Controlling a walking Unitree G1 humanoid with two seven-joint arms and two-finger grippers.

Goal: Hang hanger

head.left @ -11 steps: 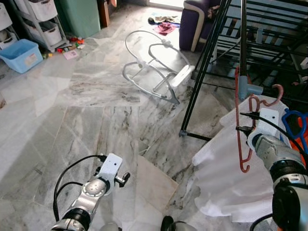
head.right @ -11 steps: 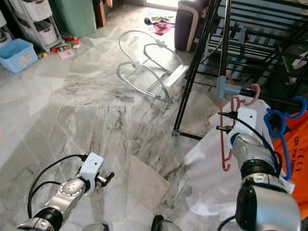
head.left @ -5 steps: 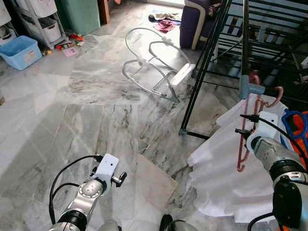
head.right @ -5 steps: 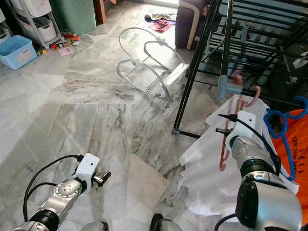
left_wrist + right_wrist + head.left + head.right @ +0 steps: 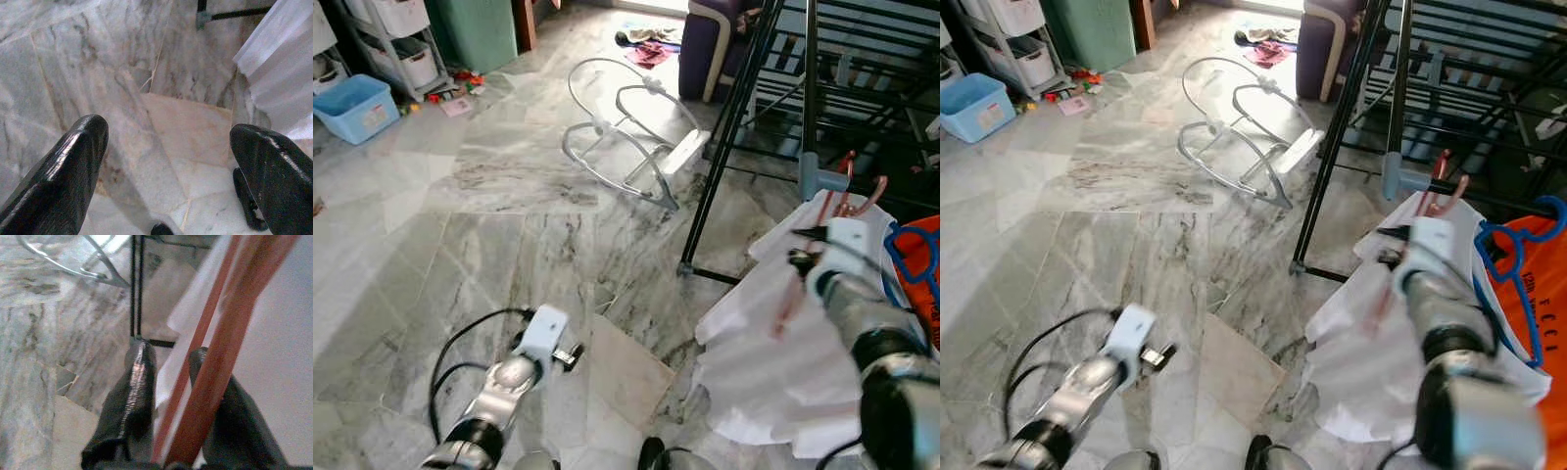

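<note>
Right wrist view has the right tool (image 5: 168,396) clamped on the red hanger (image 5: 215,357), held up beside the black rack (image 5: 734,127) over a white cloth (image 5: 783,362). Left tool (image 5: 166,161) hangs low above the marble floor (image 5: 460,225), fingers wide apart.

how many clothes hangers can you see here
2, maybe more hidden. A red plastic hanger sits between the right gripper's fingers beside the black drying rack; a blue plastic hanger hangs further right, over the orange cloth.
</note>
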